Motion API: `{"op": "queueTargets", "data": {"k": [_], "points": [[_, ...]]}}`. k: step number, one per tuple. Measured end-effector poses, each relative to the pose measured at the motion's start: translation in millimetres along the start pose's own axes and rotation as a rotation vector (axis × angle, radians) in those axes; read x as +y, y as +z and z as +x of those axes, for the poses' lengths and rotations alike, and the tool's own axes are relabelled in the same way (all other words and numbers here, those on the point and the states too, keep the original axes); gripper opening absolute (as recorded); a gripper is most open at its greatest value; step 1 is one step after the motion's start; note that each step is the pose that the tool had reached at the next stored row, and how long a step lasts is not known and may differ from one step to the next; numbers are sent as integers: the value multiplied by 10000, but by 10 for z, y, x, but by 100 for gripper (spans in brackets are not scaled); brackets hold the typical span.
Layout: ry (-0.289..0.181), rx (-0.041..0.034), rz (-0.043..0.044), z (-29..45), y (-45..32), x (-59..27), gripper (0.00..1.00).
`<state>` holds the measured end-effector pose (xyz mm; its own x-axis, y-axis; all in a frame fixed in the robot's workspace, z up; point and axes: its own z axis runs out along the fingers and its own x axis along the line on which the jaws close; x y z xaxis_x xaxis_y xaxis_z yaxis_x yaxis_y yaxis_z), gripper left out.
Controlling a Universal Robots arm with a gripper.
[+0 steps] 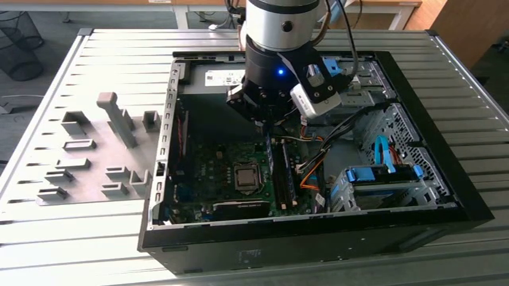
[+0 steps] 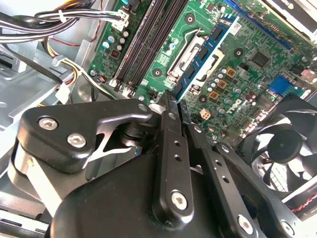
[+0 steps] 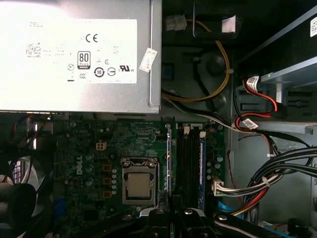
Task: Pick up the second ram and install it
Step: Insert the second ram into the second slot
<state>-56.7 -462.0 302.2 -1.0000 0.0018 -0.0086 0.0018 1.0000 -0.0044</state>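
gripper (image 2: 174,101) over the motherboard (image 1: 226,173) inside open PC case (image 1: 469,202) | jaws clenched on second ram (image 2: 200,62), held edge-on | slots (image 3: 188,163) just beside

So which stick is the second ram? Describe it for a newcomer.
Inside the open PC case, find the motherboard. The ram is the bluish stick in the gripper near the CPU socket; the other stick sits in a slot.
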Motion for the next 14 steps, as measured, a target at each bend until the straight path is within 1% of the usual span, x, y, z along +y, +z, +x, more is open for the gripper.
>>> {"op": "queueTargets", "data": {"k": [3, 8, 14], "points": [[-2, 1, 2, -20, 30, 0, 14], [-20, 1, 3, -61, 119, 0, 14], [-91, 1, 1, -75, 229, -2, 14]]}}
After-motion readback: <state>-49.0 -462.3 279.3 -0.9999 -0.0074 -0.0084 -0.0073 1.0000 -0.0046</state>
